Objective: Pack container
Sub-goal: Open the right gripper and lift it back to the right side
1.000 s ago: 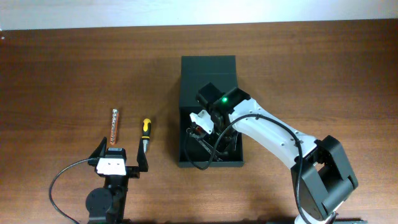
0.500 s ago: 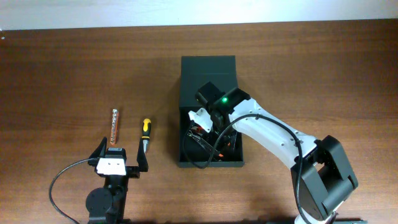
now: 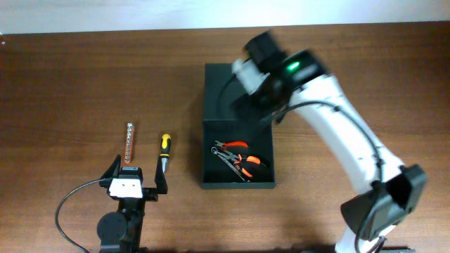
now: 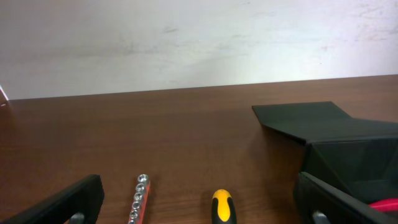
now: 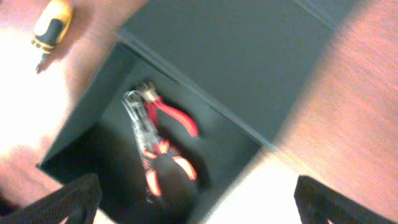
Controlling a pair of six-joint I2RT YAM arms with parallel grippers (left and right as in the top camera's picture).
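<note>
The container [image 3: 226, 126] is a matte black box that lies open, with its flap lid [image 3: 235, 76] flat on the far side. Orange-handled pliers [image 3: 239, 160] lie on its floor, also in the right wrist view as pliers [image 5: 163, 127]. My right gripper [image 3: 253, 91] hangs blurred above the box's far end. In its own view the right gripper [image 5: 199, 205] is open with nothing between its fingers. My left gripper [image 3: 137, 176] stands open near the front edge, and the left gripper [image 4: 202, 211] holds nothing.
A yellow-and-black screwdriver [image 3: 164, 151] and a red socket rail [image 3: 129, 142] lie on the wood just beyond the left gripper. The left wrist view shows the screwdriver [image 4: 222, 206], the rail [image 4: 139, 198] and the container [image 4: 348, 149] to the right.
The right gripper has opened, left the pliers on the container's floor, and risen up and back toward the lid. The left arm has not moved.
</note>
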